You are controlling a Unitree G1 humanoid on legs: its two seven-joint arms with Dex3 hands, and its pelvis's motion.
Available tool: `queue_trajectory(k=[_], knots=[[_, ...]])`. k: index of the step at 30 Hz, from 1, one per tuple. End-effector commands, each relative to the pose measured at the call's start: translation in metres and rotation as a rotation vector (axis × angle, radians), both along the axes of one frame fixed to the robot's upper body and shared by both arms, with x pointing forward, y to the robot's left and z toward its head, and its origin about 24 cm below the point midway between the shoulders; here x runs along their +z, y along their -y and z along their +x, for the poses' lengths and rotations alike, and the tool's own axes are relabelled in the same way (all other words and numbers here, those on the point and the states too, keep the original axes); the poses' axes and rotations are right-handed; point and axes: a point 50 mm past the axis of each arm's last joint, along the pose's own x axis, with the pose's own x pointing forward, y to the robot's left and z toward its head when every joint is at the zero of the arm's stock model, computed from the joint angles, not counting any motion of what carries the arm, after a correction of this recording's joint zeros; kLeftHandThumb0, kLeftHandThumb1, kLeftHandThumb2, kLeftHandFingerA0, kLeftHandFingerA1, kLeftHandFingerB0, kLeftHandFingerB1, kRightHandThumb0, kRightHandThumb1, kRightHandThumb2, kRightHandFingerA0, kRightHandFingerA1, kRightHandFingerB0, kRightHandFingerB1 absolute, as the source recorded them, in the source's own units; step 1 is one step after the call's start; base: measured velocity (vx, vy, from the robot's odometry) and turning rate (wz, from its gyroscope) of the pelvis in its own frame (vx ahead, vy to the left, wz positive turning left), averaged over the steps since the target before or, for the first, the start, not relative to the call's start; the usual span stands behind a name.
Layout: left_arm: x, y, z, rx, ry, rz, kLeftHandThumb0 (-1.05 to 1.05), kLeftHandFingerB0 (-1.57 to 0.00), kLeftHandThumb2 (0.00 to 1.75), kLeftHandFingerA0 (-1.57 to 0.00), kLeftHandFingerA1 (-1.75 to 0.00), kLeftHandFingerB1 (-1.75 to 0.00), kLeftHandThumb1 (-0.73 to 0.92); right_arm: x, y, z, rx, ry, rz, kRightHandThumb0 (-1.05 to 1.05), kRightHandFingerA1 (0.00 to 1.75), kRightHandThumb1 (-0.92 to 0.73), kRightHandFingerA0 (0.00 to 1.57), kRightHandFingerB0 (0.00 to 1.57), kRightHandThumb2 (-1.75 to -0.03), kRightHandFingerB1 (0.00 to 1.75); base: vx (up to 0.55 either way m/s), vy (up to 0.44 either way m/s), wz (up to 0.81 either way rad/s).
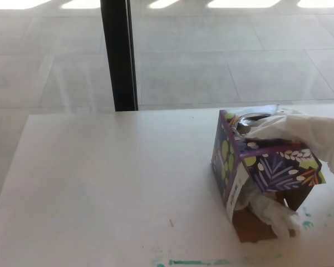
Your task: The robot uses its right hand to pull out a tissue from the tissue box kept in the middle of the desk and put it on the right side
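A: Starting nearest: what is showing at the front edge of the white worktop (100, 183)?

B: Some teal paint smears (192, 262) are running along the near edge, with more specks at the right. Just beyond them, a crumpled white tissue (275, 214) is spilling out of the torn lower corner of the purple cardboard tissue box with leaf patterns (261, 164), where brown card is showing.

A: And the box itself?

B: It is sitting towards the right of the worktop, upright. A second white tissue sheet (303, 133) is trailing from its top opening out to the right edge of the picture.

A: Is the right hand gripping that sheet?

B: I cannot tell. Neither hand is appearing in the picture, so nothing is showing whether the fingers are closed on it or spread.

A: What is worrying you from here?

B: The box is looking light. If the sheet is dragging against the opening, I judge the whole box may be carried along or toppled off the right side. The torn corner could also be shedding the lower tissue, or the sheet could be ripping.

A: And farther back?

B: A black upright post (118, 55) is standing behind the worktop, and a pale tiled floor (239, 67) is stretching away.
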Motion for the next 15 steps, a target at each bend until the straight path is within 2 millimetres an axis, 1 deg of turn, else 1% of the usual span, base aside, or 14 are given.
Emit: queue_trajectory(k=[1,2,3,4,5,6,7,8,9,10,11,12,13,15], knots=[[0.003,-0.009,-0.009,0.037,-0.019,-0.049,-0.77,-0.45,0.70,-0.60,-0.53,-0.43,0.92,0.058,0.026,0.015,-0.023,0.274,-0.123,-0.75,1.14,-0.59,0.75,0.37,-0.59,0.58,0.00,0.000,0.00],[0.003,-0.009,-0.009,0.040,-0.018,-0.055,-0.77,-0.45,0.70,-0.60,-0.53,-0.43,0.92,0.069,0.027,0.020,0.003,0.267,-0.165,-0.75,1.14,-0.59,0.75,0.37,-0.59,0.58,0.00,0.000,0.00],[0.002,-0.008,-0.010,0.035,-0.013,-0.068,-0.84,-0.41,0.87,-0.55,-0.59,-0.49,0.77,0.102,0.032,0.037,0.035,0.350,-0.172,-0.75,0.99,-0.60,0.53,0.27,-0.58,0.45,0.00,0.000,0.00],[0.002,-0.008,-0.010,0.035,-0.013,-0.068,-0.84,-0.41,0.87,-0.55,-0.59,-0.49,0.77,0.102,0.032,0.037,0.035,0.349,-0.171,-0.75,0.99,-0.60,0.53,0.27,-0.58,0.45,0.00,0.000,0.00],[0.002,-0.009,-0.012,0.037,-0.017,-0.066,-0.77,-0.44,0.70,-0.57,-0.54,-0.43,0.92,0.118,0.032,0.048,0.064,0.394,-0.188,-0.73,0.82,-0.62,0.36,0.21,-0.59,0.37,0.00,0.000,0.00],[0.002,-0.009,-0.012,0.043,-0.009,-0.084,-0.77,-0.42,0.70,-0.53,-0.54,-0.43,0.92,0.132,0.031,0.055,0.082,0.435,-0.218,-0.70,0.68,-0.64,0.28,0.17,-0.60,0.34,0.00,0.000,0.00],[0.002,-0.010,-0.013,0.054,-0.009,-0.085,-0.79,-0.46,0.68,-0.60,-0.54,-0.43,0.92,0.154,0.029,0.066,0.116,0.473,-0.255,-0.40,0.52,-0.37,0.00,0.01,-0.98,0.52,0.00,0.000,0.00],[0.001,-0.010,-0.014,0.049,-0.019,-0.066,-0.79,-0.45,0.70,-0.61,-0.56,-0.44,0.92,0.183,0.026,0.081,0.173,0.509,-0.335,-0.81,0.57,-0.69,0.12,0.08,-0.62,0.37,0.00,0.000,0.00],[0.001,-0.010,-0.015,0.027,-0.024,-0.056,-0.79,-0.44,0.70,-0.59,-0.56,-0.44,0.92,0.208,0.023,0.094,0.244,0.540,-0.420,-0.42,0.54,-0.34,0.00,0.01,-0.97,0.53,0.00,0.000,0.00],[0.001,-0.010,-0.016,0.028,-0.021,-0.065,-0.79,-0.44,0.70,-0.59,-0.56,-0.44,0.92,0.230,0.018,0.104,0.306,0.574,-0.455,-0.42,0.54,-0.34,0.00,0.01,-0.97,0.53,0.00,0.000,0.00],[0.001,-0.010,-0.016,0.028,-0.023,-0.065,-0.79,-0.44,0.70,-0.59,-0.56,-0.44,0.92,0.230,0.018,0.104,0.306,0.572,-0.454,-0.42,0.54,-0.34,0.00,0.01,-0.97,0.53,0.00,0.000,0.00],[0.001,-0.010,-0.017,0.025,-0.032,-0.057,-0.83,-0.41,0.87,-0.56,-0.59,-0.48,0.78,0.256,0.007,0.114,0.370,0.562,-0.516,-0.77,0.56,-0.54,0.07,0.03,-0.90,0.30,0.00,0.000,0.00],[0.001,-0.011,-0.018,0.018,-0.036,-0.051,-0.79,-0.44,0.71,-0.59,-0.54,-0.43,0.92,0.277,-0.002,0.124,0.422,0.542,-0.599,-0.76,0.52,-0.49,0.03,0.00,-0.89,0.18,0.00,0.000,0.00],[0.000,-0.011,-0.018,0.020,-0.042,-0.046,-0.79,-0.45,0.70,-0.60,-0.53,-0.43,0.92,0.305,-0.015,0.138,0.479,0.522,-0.678,-0.73,0.51,-0.48,0.00,0.00,-0.91,0.20,0.00,0.000,0.00]])
